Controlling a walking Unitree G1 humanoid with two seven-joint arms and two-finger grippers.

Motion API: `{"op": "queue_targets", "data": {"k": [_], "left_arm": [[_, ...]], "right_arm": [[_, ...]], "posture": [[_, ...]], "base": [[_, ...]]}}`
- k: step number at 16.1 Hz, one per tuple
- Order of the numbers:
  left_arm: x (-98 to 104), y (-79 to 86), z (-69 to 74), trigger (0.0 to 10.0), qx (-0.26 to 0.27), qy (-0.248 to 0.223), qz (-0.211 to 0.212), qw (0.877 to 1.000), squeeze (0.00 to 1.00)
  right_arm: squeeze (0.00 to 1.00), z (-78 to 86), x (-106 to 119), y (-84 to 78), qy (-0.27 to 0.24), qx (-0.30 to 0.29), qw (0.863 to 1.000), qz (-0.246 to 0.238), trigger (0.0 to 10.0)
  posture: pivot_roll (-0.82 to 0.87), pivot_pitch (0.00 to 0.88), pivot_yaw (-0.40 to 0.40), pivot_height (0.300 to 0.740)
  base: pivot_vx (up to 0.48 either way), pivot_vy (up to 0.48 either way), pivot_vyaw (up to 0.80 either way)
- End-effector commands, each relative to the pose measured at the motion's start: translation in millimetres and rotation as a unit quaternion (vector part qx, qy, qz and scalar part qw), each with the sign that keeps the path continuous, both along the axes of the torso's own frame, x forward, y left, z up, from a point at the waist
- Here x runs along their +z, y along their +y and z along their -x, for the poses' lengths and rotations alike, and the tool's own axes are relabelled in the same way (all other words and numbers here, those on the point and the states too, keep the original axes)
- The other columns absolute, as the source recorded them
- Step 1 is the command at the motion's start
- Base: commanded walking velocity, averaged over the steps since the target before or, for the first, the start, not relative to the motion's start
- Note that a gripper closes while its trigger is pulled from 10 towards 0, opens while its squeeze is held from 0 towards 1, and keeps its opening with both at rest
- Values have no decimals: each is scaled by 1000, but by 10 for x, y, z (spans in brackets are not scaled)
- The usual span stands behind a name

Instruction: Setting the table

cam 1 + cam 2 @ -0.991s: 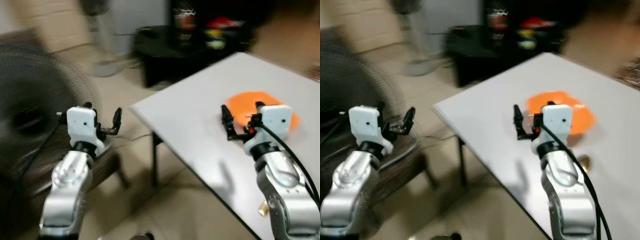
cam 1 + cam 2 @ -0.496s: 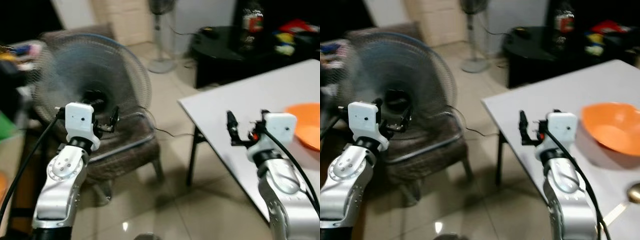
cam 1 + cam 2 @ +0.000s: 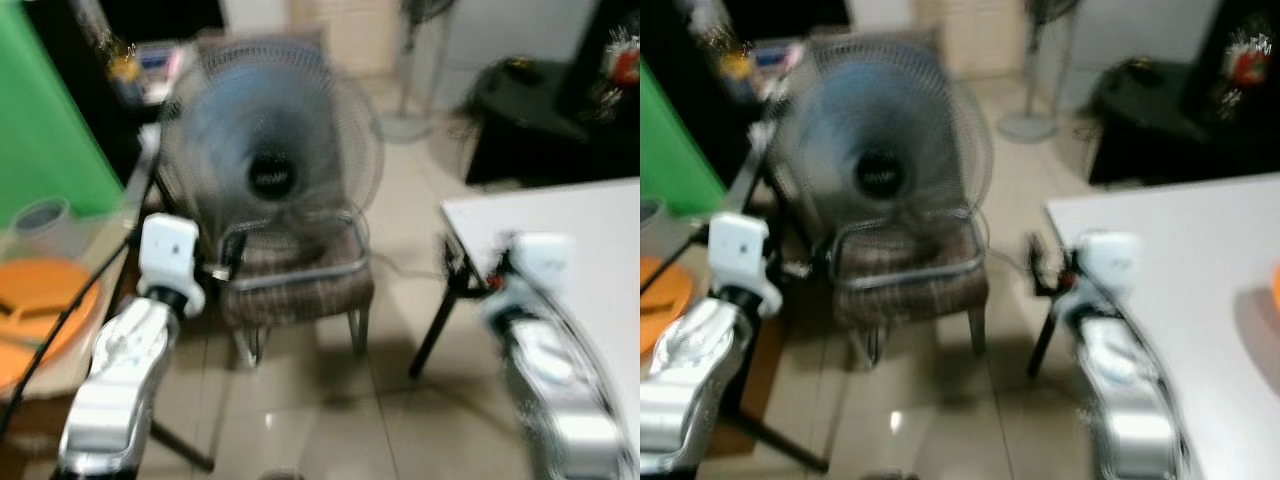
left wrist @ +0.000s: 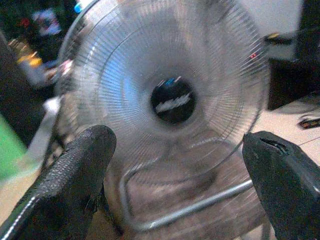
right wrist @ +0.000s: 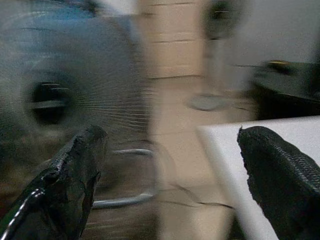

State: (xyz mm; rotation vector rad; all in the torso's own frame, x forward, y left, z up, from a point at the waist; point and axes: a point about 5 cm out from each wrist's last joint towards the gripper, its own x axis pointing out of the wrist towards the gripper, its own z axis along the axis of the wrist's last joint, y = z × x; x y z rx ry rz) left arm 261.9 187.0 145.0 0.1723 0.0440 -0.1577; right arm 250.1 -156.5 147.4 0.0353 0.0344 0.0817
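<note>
White table (image 3: 560, 240) at right edge of frame; orange plate (image 3: 40, 300) lower left. Left gripper (image 4: 175, 165) & right gripper (image 5: 165, 170) both spread wide, empty, facing fan (image 3: 270, 150) on chair (image 3: 300, 280) at center.

The camera swings left from a second ago: the large fan (image 3: 270, 160) on its chair (image 3: 300, 285) now sits centre. The white table (image 3: 590, 230) slides to the right edge, and an orange plate appears at left.
</note>
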Motion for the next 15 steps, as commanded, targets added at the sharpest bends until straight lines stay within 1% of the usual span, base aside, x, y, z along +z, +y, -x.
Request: {"op": "queue_targets", "data": {"k": [1, 2, 4, 5, 6, 7, 8, 9, 11, 12, 13, 14, 15], "left_arm": [[32, 7, -17, 10000, 11, -7, 6, 1000, 0], [56, 14, -30, 10000, 18, -8, 10, 1000, 0], [73, -8, -26, 10000, 14, -9, 6, 1000, 0], [5, -28, -1, 10000, 3, 0, 8, 1000, 0], [-73, -22, 27, 10000, 4, 9, 23, 1000, 0], [-139, 3, 52, 10000, 10, 18, 35, 999, 0], [-157, 1, 67, 10000, 7, 21, 26, 999, 0], [-87, -57, 56, 10000, -6, 4, 13, 1000, 0], [-31, -112, 62, 10000, -14, -12, 2, 1000, 0], [-60, -147, 107, 10000, -23, -9, 8, 1000, 0], [-67, -156, 118, 10000, -26, -8, 11, 1000, 0], [-45, -174, 124, 10000, -29, -9, 19, 999, 0], [-17, -179, 111, 10000, -27, -12, 22, 999, 0]], "right_arm": [[1000, -17, 78, -21, -15, -2, 1000, -10, 10000], [1000, -32, 74, -21, -10, -2, 1000, -17, 10000], [1000, -49, 45, -5, -3, 7, 1000, -17, 10000], [1000, -30, 16, 5, -5, 11, 1000, 15, 10000], [1000, 1, 5, -4, -8, 7, 999, 36, 10000], [1000, 30, 17, -9, -11, 5, 999, 44, 10000], [1000, 33, 21, 3, -7, 13, 999, 47, 10000], [1000, -14, -12, 20, 2, 21, 998, 58, 10000], [1000, -41, -46, 37, 8, 27, 998, 61, 10000], [1000, 4, -87, 12, 16, 16, 998, 56, 10000], [1000, 19, -95, -2, 20, 10, 998, 51, 10000], [1000, 38, -101, -3, 30, 5, 999, 29, 10000], [1000, 31, -101, 34, 29, 19, 999, 34, 10000]], "posture": [[81, 0, 62, 740], [96, 0, 55, 740], [99, 0, 60, 740], [60, 0, 84, 740], [44, 0, 92, 740], [35, 0, 91, 740], [42, 0, 71, 740], [65, 0, 46, 740], [58, 0, 45, 740], [51, 0, 40, 740], [51, 0, 40, 740], [67, 0, 27, 740], [64, 0, 32, 740]], "base": [[0, 0, 800], [0, 0, 800], [0, 0, 800], [0, 0, 800], [0, 0, 800], [0, 0, 800], [0, 0, 800], [0, 0, 800], [0, 0, 800], [0, 0, 800], [0, 0, 800], [0, 0, 800], [244, 0, 800]]}}
